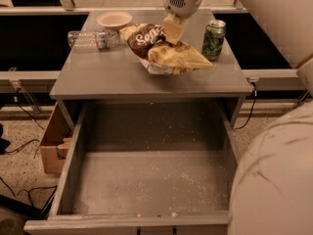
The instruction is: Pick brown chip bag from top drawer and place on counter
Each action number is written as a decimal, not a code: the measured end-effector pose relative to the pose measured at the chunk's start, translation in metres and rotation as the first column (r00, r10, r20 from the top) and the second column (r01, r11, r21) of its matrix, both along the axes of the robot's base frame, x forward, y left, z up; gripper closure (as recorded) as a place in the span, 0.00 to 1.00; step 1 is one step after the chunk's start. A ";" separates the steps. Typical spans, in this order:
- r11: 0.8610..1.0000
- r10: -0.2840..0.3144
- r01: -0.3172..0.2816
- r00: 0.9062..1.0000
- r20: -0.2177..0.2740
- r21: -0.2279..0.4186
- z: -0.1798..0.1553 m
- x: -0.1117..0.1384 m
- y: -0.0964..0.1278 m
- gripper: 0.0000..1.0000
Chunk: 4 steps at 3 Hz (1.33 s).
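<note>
The brown chip bag (161, 50) hangs crumpled from my opening gripper above the counter (107, 77), near its back middle, with its dark "Sea Salt" part to the left and a tan-yellow end to the right. My gripper (174, 29) hangs straight above the bag's middle, its tip at the bag's top. The top drawer (146, 180) is pulled fully out below the counter; its crumb-speckled floor holds nothing.
On the counter stand a green can (213, 39) right of the bag, a pale bowl (114, 19) and a lying clear water bottle (93, 39) at the back left. A cardboard box (53, 143) sits on the floor left of the drawer. My white arm (276, 180) fills the right foreground.
</note>
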State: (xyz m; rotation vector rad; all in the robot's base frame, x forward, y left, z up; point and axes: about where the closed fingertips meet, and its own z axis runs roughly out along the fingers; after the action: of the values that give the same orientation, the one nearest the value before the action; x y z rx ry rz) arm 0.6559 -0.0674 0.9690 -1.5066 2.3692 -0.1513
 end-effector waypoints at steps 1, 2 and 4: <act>1.000 0.002 -0.002 1.000 0.009 0.005 -0.001 0.003 0.002 0.36; 1.000 0.004 -0.004 1.000 0.016 0.008 -0.002 0.006 0.004 0.11; 1.000 0.003 -0.003 1.000 0.022 0.011 -0.002 0.008 0.005 0.00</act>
State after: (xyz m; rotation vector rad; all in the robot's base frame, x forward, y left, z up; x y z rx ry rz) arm 0.6642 -0.0622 0.9668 -1.4955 2.3469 -0.1525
